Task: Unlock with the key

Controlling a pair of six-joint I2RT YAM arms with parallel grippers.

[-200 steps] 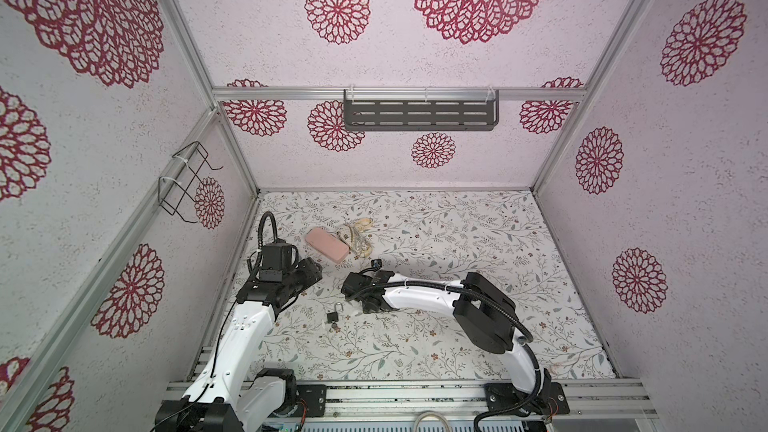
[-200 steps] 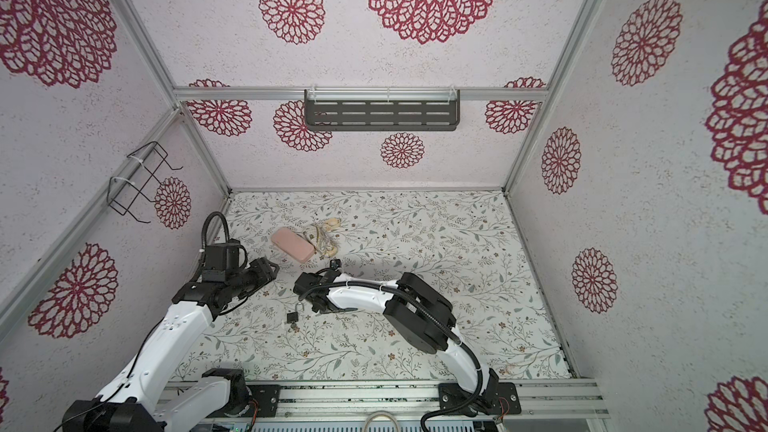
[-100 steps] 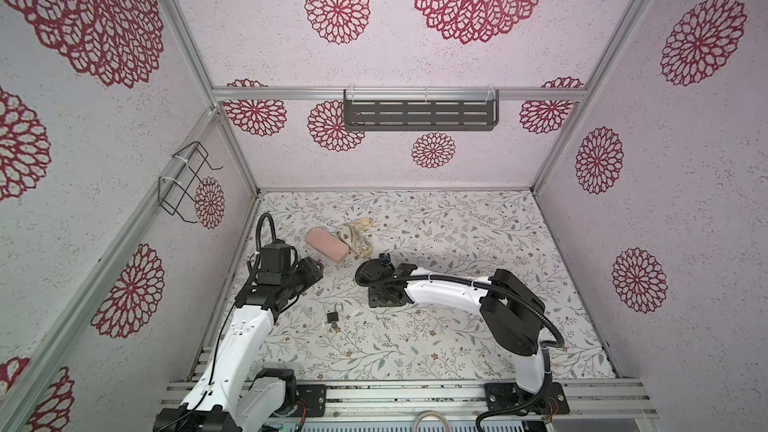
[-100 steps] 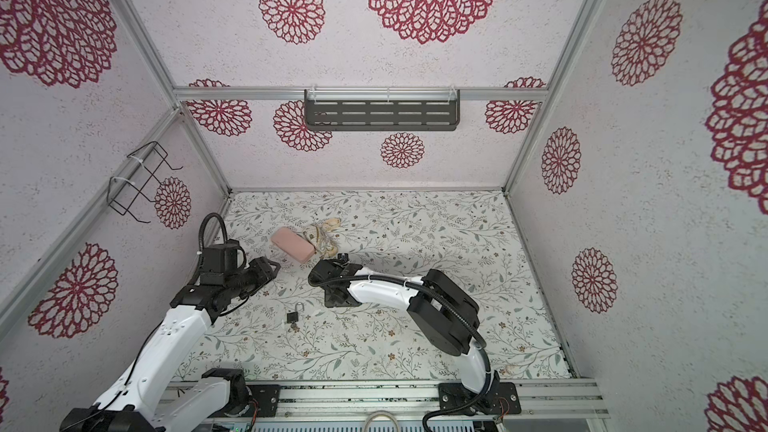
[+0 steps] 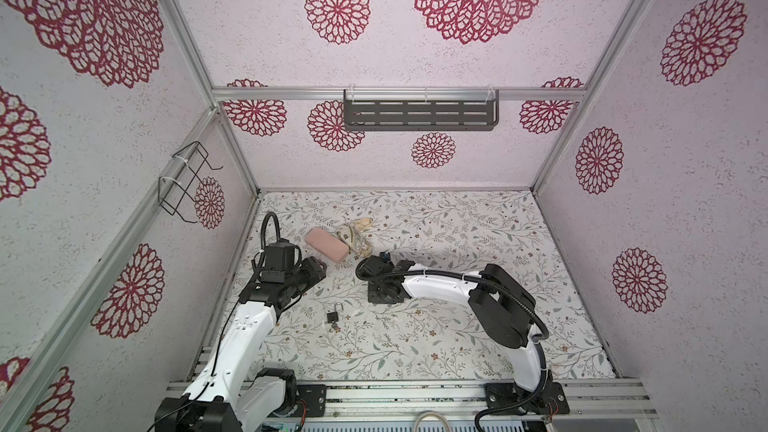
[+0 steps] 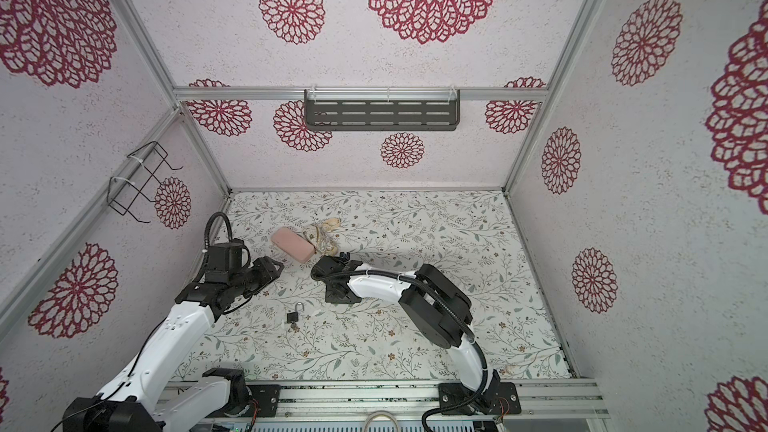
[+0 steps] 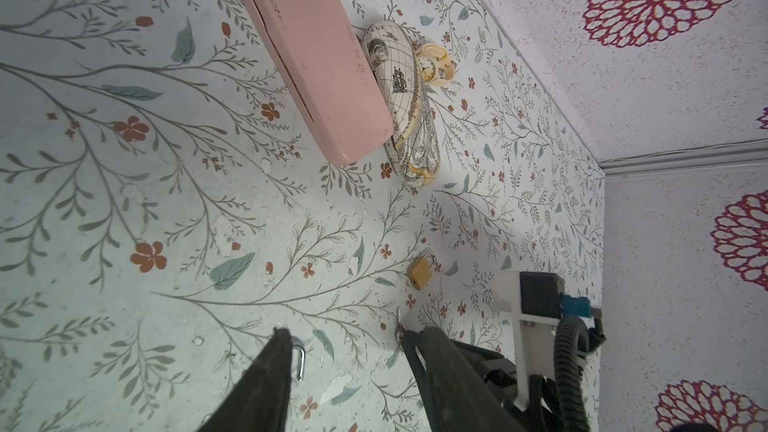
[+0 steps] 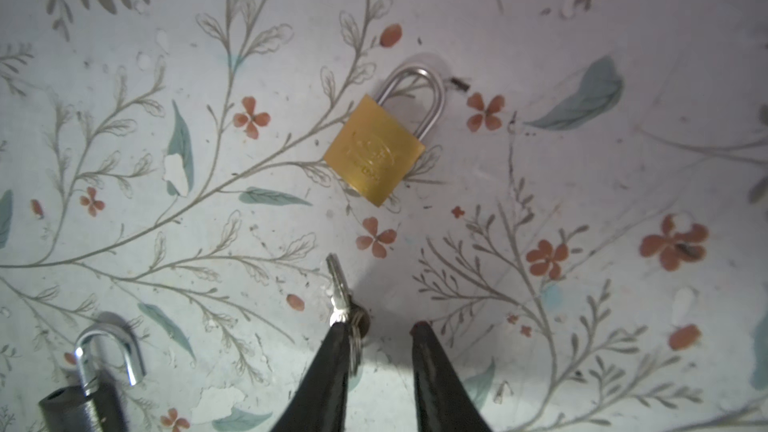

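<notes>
A brass padlock [image 8: 376, 149] lies flat on the floral table with its shackle closed; the left wrist view shows it too [image 7: 419, 274]. My right gripper [image 8: 378, 328] hangs just short of it, jaws apart. A small silver key [image 8: 338, 288] on a ring lies against one fingertip, not clamped. In both top views my right arm hides the brass padlock and the key. A black padlock [image 5: 331, 317] [image 6: 292, 317] with a sprung shackle lies nearer the front. My left gripper [image 7: 347, 334] hovers open and empty over the table, left of the right gripper [image 5: 384, 295].
A pink case [image 5: 327, 245] and a map-printed case [image 5: 357, 238] lie side by side behind the grippers, with a small yellow clock [image 7: 432, 64] beside them. A dark shelf [image 5: 419, 115] hangs on the back wall and a wire basket [image 5: 187, 182] on the left wall.
My right gripper has turned and shifted a little, still near the black padlock, and its jaws have narrowed. The left arm has barely moved.
</notes>
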